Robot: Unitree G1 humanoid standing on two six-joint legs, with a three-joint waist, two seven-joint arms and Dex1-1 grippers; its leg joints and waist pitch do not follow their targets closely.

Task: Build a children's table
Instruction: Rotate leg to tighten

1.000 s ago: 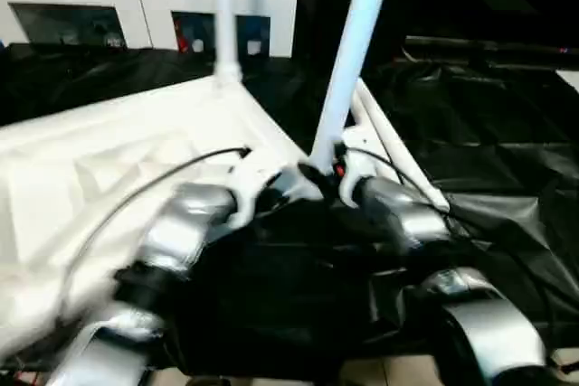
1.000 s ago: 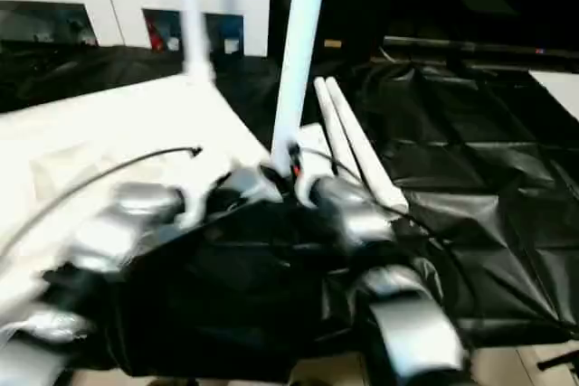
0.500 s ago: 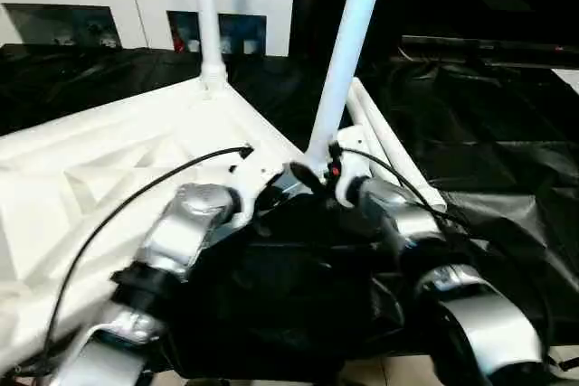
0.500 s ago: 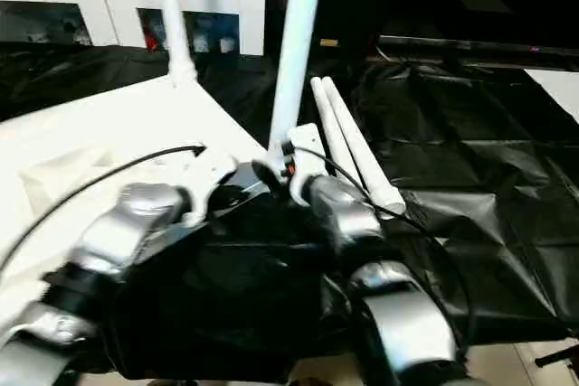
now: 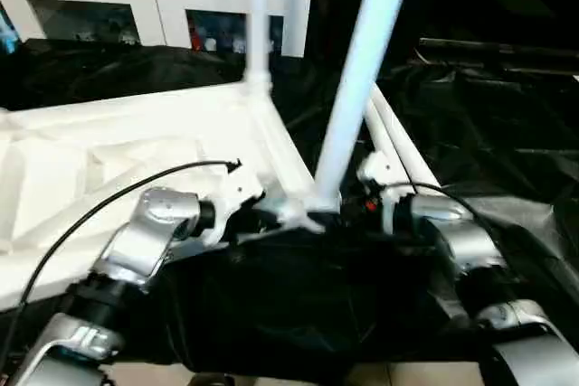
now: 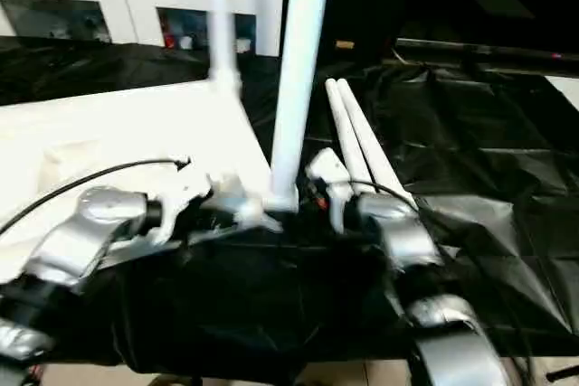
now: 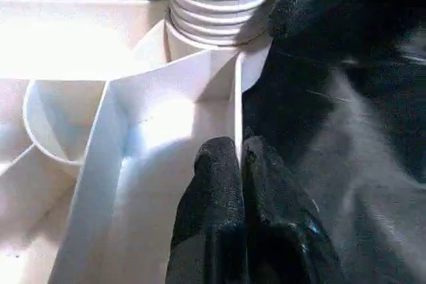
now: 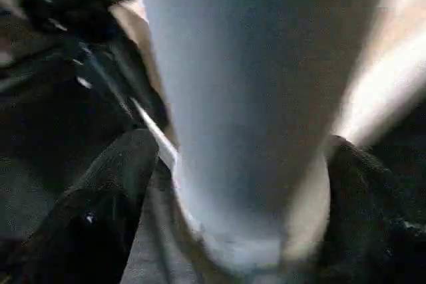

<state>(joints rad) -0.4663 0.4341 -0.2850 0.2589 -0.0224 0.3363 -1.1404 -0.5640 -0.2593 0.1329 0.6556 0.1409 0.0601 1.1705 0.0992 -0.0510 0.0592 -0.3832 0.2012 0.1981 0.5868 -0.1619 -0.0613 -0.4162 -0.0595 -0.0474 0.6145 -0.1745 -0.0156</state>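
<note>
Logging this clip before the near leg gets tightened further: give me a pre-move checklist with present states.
1. Tabletop lies underside up on the black sheet: ok.
2. Far leg stands in its corner socket: ok.
3. Near leg stands upright in the near corner: ok; fully seated: cannot tell.
4. Left hand shut on the tabletop's rim: ok.
5. Right hand fingers either side of the near leg: ok; gripping: cannot tell.
6. Two spare legs lie beside the tabletop: ok.
</note>
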